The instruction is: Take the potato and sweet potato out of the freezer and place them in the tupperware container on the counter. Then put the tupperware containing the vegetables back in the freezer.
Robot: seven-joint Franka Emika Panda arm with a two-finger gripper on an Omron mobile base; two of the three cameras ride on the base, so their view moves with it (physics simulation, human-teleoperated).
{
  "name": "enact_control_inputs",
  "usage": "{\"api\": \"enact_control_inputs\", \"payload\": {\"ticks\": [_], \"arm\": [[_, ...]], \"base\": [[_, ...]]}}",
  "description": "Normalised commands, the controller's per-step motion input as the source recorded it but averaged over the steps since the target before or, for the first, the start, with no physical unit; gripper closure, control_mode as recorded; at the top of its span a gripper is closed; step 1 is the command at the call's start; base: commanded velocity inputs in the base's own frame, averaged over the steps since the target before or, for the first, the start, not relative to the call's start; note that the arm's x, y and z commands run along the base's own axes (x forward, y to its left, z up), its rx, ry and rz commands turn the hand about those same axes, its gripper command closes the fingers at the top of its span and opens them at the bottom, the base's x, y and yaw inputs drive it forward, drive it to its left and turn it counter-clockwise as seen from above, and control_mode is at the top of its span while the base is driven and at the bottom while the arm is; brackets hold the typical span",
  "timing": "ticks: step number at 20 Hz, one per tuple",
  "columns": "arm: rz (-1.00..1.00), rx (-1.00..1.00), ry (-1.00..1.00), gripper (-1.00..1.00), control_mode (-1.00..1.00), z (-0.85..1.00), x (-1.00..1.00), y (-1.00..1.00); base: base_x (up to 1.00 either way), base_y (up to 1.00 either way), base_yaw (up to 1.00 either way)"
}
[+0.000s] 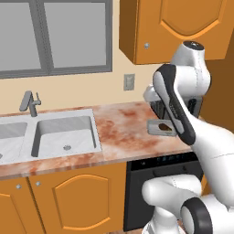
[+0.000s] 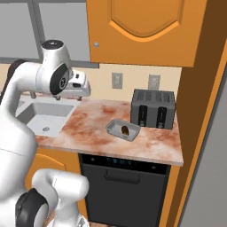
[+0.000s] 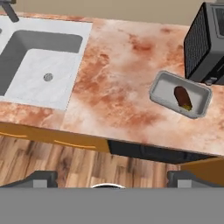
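Hand view shows the gripper point(image 3: 106, 180) high above the counter's point(image 3: 118, 74) front edge, its two dark fingertips point(image 3: 41, 178) spread wide with nothing between them, looking down at the stone top and wooden floor point(image 3: 65, 162). Right base view has the arm folded at the elbow, with the hand held level over the counter beside the sink point(image 2: 44, 116). Well off toward the toaster point(image 2: 153, 108), the tupperware container point(image 3: 180, 94) sits on the counter with the sweet potato point(image 3: 183, 98) lying inside it.
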Motion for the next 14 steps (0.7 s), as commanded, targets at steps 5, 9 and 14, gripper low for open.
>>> {"api": "enact_control_inputs", "payload": {"ticks": [5, 9, 14], "arm": [[-0.12, 0.00, -0.04, -1.00, -1.00, 0.17, -1.00, 0.05], [-0.13, 0.00, -0.16, -1.00, -1.00, 0.00, -1.00, 0.00], [-0.12, 0.00, -0.16, -1.00, -1.00, 0.00, -0.88, 0.00]], "base": [[0.00, 0.00, 0.00], [0.00, 0.00, 0.00], [0.00, 0.00, 0.00]]}}
